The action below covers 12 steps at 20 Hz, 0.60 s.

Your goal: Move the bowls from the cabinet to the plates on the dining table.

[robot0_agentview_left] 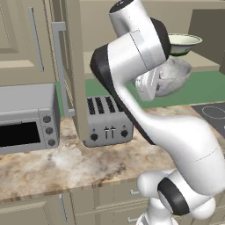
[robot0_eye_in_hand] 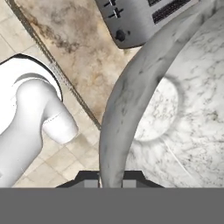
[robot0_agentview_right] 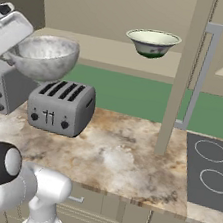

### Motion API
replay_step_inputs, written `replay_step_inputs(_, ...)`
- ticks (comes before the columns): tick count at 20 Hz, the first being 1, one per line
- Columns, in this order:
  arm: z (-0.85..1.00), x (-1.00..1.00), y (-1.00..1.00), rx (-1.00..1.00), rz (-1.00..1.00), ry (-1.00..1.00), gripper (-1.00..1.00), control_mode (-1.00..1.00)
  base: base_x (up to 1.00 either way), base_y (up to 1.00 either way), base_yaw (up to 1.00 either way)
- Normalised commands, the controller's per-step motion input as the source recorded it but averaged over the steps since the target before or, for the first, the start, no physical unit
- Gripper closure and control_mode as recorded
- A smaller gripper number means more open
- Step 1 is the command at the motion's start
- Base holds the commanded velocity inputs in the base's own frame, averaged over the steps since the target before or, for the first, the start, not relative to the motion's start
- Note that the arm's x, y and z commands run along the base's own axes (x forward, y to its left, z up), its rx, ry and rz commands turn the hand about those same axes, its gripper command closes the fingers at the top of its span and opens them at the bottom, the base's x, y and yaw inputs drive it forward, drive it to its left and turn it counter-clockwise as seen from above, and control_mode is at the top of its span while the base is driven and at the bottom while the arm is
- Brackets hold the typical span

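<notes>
My gripper (robot0_eye_in_hand: pixel 111 179) is shut on the rim of the speckled silvery grey bowl (robot0_eye_in_hand: pixel 175 100). It holds that bowl (robot0_agentview_right: pixel 43 58) in the air, tilted, above the toaster and in front of the open cabinet (robot0_agentview_right: pixel 107 52). In the left base view the same bowl (robot0_agentview_left: pixel 173 77) hangs just right of my hand. The second bowl (robot0_agentview_right: pixel 153 41), cream inside and green outside, stands upright on the cabinet shelf, seen as the bowl (robot0_agentview_left: pixel 184 43) behind my arm. The plates and the dining table are out of view.
The cabinet's open door (robot0_agentview_right: pixel 182 73) with its silver bar handle (robot0_agentview_right: pixel 203 71) juts out over the marbled counter (robot0_agentview_right: pixel 122 155). A grey toaster (robot0_agentview_right: pixel 61 106) and a toaster oven (robot0_agentview_left: pixel 26 118) stand on it. A dark cooktop (robot0_agentview_right: pixel 210 171) lies at the right.
</notes>
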Motion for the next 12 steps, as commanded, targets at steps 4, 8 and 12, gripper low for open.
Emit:
replay_step_inputs(4,-0.32,-0.37,-0.3,0.0,0.0,0.14,1.0,-1.0,0.0,0.0,0.0)
replay_step_inputs(8,-0.62,-0.01,-0.4,0.0,0.04,0.0,1.0,-1.0,0.0,0.0,0.0)
replay_step_inputs(12,-0.74,0.0,-0.39,0.0,0.07,0.0,1.0,-1.0,0.0,0.0,0.0)
